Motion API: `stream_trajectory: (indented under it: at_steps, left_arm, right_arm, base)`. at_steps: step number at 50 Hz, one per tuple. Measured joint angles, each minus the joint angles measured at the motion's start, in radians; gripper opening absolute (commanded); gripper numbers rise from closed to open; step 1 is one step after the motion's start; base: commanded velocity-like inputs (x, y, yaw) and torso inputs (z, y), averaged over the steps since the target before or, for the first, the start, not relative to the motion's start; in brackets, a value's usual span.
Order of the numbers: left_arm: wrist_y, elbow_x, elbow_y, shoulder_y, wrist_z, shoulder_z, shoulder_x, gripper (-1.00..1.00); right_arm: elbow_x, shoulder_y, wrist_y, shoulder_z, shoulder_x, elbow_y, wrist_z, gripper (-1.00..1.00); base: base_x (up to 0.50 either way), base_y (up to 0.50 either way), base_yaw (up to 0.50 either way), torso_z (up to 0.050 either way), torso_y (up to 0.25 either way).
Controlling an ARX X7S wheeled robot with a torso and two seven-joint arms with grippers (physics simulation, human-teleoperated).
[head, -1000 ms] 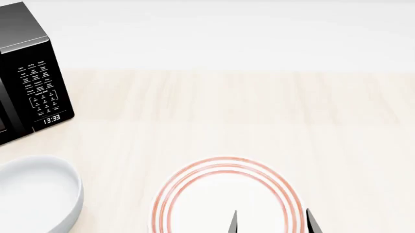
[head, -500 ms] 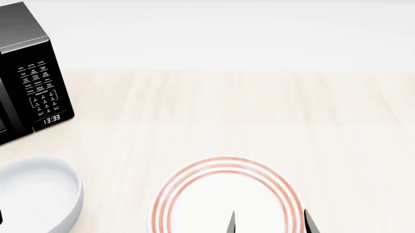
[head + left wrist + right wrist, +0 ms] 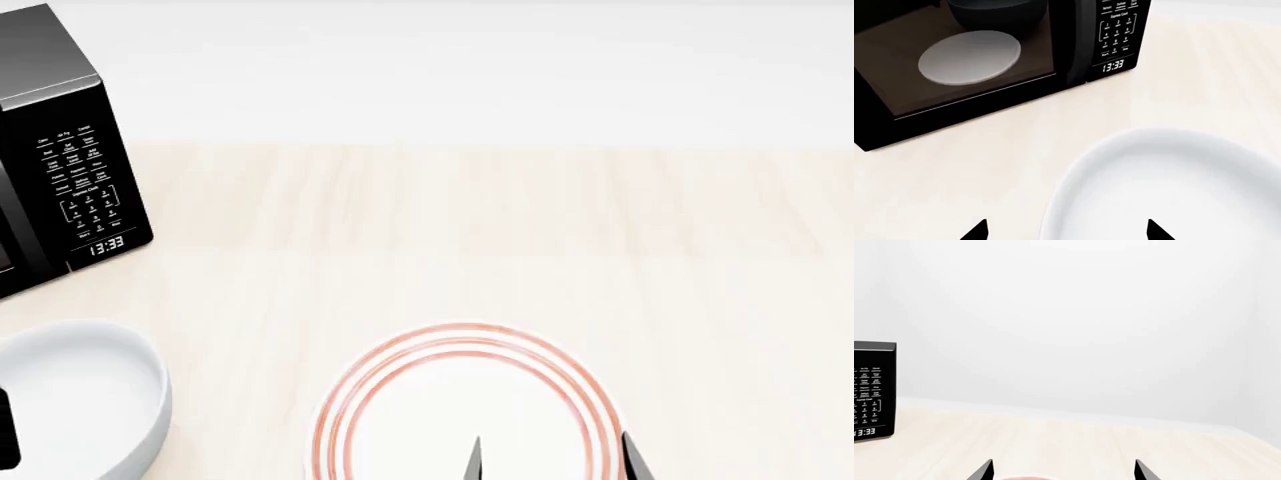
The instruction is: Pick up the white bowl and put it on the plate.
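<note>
Left claw point(image 3: 1064, 232) is hanging spread over the plain deep glossy white bowl point(image 3: 1167, 190); it should be straddling the near rim before pinching

Simulated kitchen; black microwave point(image 3: 60, 150) on pale wooden counter point(image 3: 467, 230)

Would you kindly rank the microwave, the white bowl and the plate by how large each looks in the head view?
1. The plate, widest in view, though cut off at the bottom edge.
2. The microwave, though the frame edge cuts off part of it.
3. The white bowl, also partly cut off by the frame edge.
</note>
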Motion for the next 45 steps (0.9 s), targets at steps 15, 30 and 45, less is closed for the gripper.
stream_trajectory:
  at_steps: [15,30,45]
  left_arm:
    - [0.039,-0.009,-0.050,-0.010,-0.018,0.004,0.007,1.00]
    - [0.040,-0.011,-0.043,0.000,-0.032,0.009,0.020,1.00]
    - [0.062,-0.014,-0.075,-0.004,-0.051,0.009,0.019,1.00]
  right_arm:
    - [0.002,0.000,-0.001,-0.010,0.006,0.001,0.007,1.00]
    - [0.006,0.004,-0.002,-0.016,0.011,0.006,0.013,1.00]
    - [0.010,0.008,-0.004,-0.021,0.016,0.011,0.018,1.00]
  base:
    - [0.00,0.00,0.00,0.000,0.000]
    - [0.00,0.00,0.00,0.000,0.000]
    - [0.00,0.00,0.00,0.000,0.000]
